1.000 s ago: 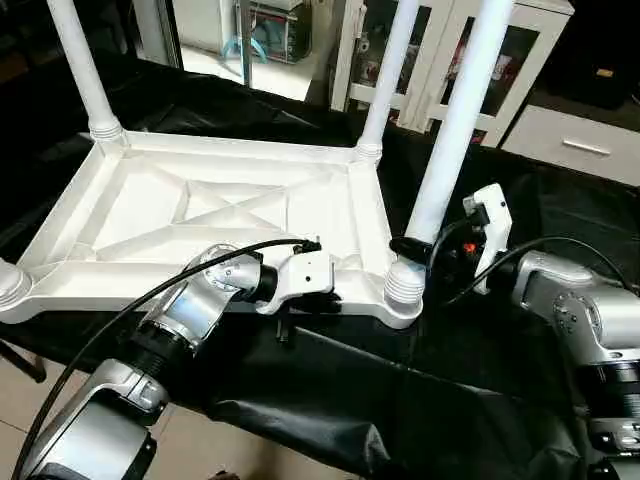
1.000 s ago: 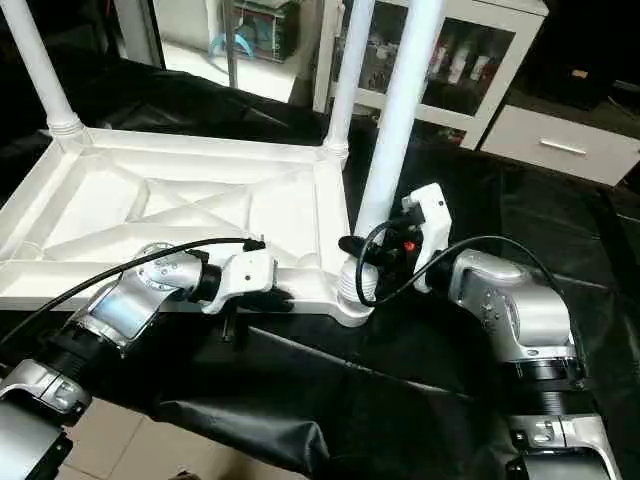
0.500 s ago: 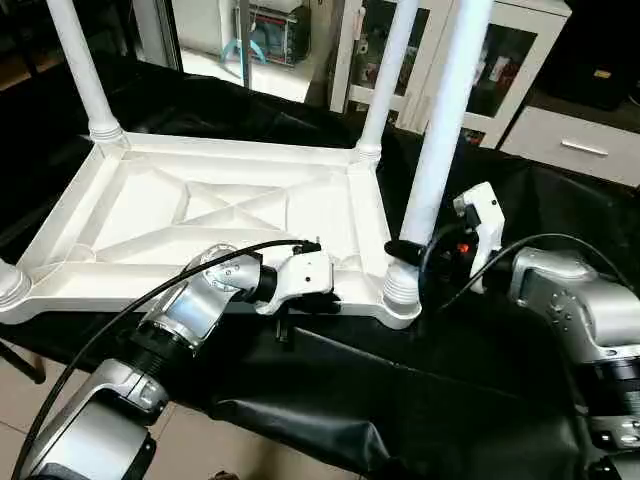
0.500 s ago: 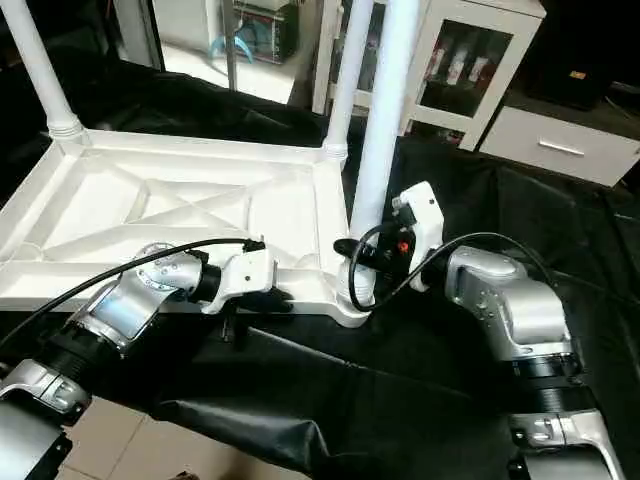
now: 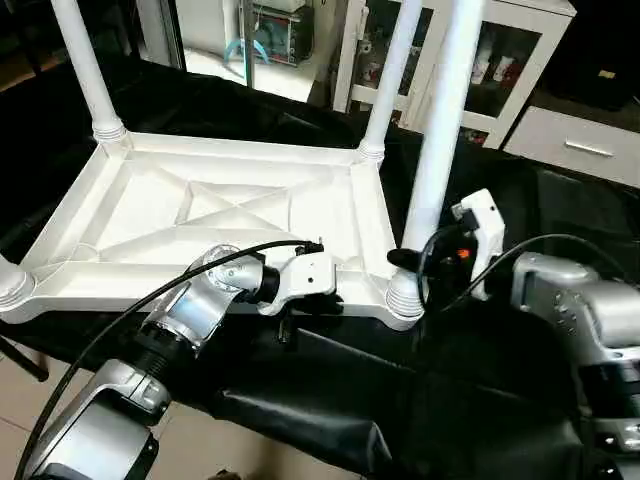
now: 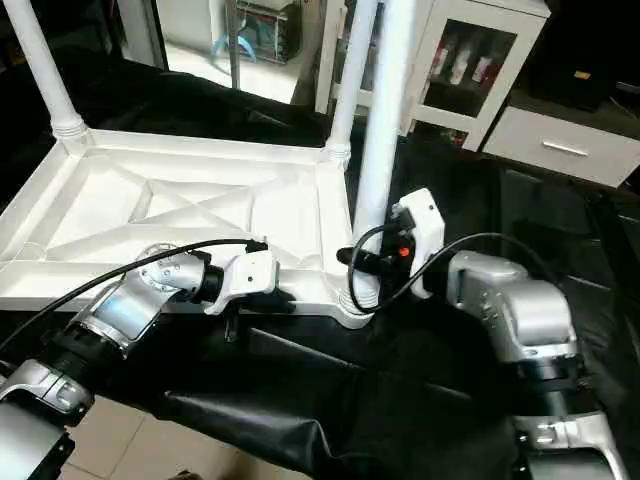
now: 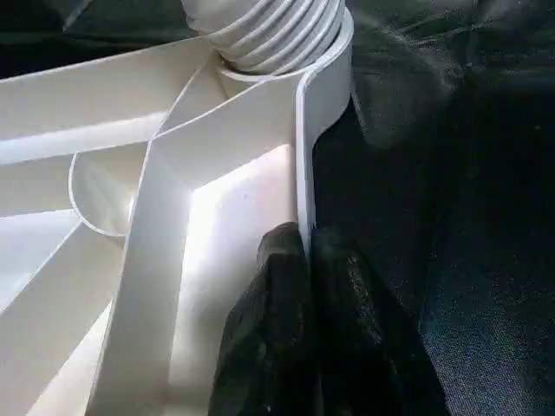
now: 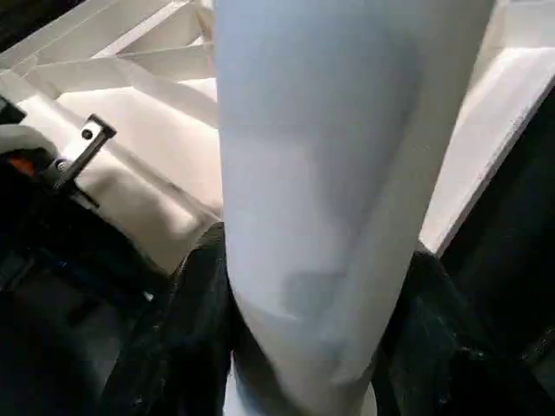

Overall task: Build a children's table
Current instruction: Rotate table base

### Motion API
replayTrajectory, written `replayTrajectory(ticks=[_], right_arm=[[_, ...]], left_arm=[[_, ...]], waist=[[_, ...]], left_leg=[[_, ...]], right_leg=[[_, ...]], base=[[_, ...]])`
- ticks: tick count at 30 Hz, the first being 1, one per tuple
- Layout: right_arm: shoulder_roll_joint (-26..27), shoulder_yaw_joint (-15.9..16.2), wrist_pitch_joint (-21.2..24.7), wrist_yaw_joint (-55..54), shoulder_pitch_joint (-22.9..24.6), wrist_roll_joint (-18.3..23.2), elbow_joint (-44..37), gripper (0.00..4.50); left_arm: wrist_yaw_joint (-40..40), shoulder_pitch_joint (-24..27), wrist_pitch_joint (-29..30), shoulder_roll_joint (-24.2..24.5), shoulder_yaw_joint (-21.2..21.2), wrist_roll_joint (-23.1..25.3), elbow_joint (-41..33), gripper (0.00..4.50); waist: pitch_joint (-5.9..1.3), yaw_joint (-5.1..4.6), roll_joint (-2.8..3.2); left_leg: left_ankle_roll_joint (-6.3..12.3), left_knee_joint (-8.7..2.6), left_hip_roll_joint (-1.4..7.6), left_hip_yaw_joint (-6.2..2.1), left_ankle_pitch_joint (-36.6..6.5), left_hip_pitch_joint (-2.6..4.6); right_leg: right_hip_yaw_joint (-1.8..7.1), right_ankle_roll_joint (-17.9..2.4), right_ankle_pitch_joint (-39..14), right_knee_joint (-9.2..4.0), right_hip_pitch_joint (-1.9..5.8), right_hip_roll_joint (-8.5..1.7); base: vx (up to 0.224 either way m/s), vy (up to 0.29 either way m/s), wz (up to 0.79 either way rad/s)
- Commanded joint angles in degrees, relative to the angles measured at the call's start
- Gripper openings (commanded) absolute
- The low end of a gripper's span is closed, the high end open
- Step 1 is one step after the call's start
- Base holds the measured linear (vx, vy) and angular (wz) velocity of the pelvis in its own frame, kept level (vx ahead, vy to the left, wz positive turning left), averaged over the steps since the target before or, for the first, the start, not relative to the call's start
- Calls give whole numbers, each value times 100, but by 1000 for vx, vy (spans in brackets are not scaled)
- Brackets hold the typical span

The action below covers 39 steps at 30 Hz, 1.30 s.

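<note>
Left claw (image 7: 299,286) is pinched shut on the tabletop's (image 5: 200,215) near rim. Right claw (image 8: 303,286) is clamped around the leg (image 5: 432,150) standing upright in the near right corner socket (image 5: 403,296). Tabletop lies underside-up on the black-draped counter (image 5: 480,400), 2 more legs (image 5: 85,65) up at its far corners.

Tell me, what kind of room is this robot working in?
Probably a home-like room or a lab staged as one: white glass-door cabinets holding bottles, a white drawer unit, tiled floor, and a worktable draped in black cloth.
</note>
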Motion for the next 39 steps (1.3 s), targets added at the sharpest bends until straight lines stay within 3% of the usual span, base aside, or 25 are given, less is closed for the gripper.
replayTrajectory(ticks=[1,6,13,20,31,37,39], right_arm=[[72,103,-33,-195,217,-204,70,184],[237,109,-693,-312,581,-369,102,184],[491,-169,-1603,-375,1401,-357,201,184],[748,-465,-2433,-466,2011,-373,642,184],[793,-367,-2677,-403,2471,-434,656,184],[1030,-626,-2909,-439,2639,-180,684,184],[1184,-796,-2925,-464,2654,68,707,184]], left_arm=[[-14,-69,-43,-42,7,-10,-105,0],[0,-53,-40,-30,23,-7,-131,0],[17,-28,-36,-30,37,-8,-156,0],[10,-17,-56,-38,25,-2,-157,0],[42,-14,-71,-69,20,13,-149,0],[74,-23,-69,-78,27,13,-139,0],[84,-41,-74,-80,26,9,-115,0]], waist=[[-361,24,32],[-352,16,35],[-349,8,31],[-341,2,71],[-352,15,59],[-346,31,37],[-324,20,36]], left_leg=[[214,-379,403,-178,-362,69],[100,-391,410,-189,-572,64],[129,-408,414,-198,-670,60],[81,-435,419,-216,-934,70],[-7,-465,435,-229,-1190,87],[-102,-497,440,-251,-1525,92],[-105,-515,439,-266,-1692,82]], right_leg=[[393,-1419,-307,-301,326,-483],[397,-1286,-628,-342,315,-505],[392,-1249,-636,-356,309,-494],[388,-1200,-905,-401,303,-494],[387,-1145,-934,-431,295,-493],[384,-1020,-1234,-475,279,-497],[384,-930,-1583,-518,271,-508]], base=[[0,0,0],[0,0,0],[0,0,0],[0,0,0],[0,0,0],[0,0,0],[0,0,0]])
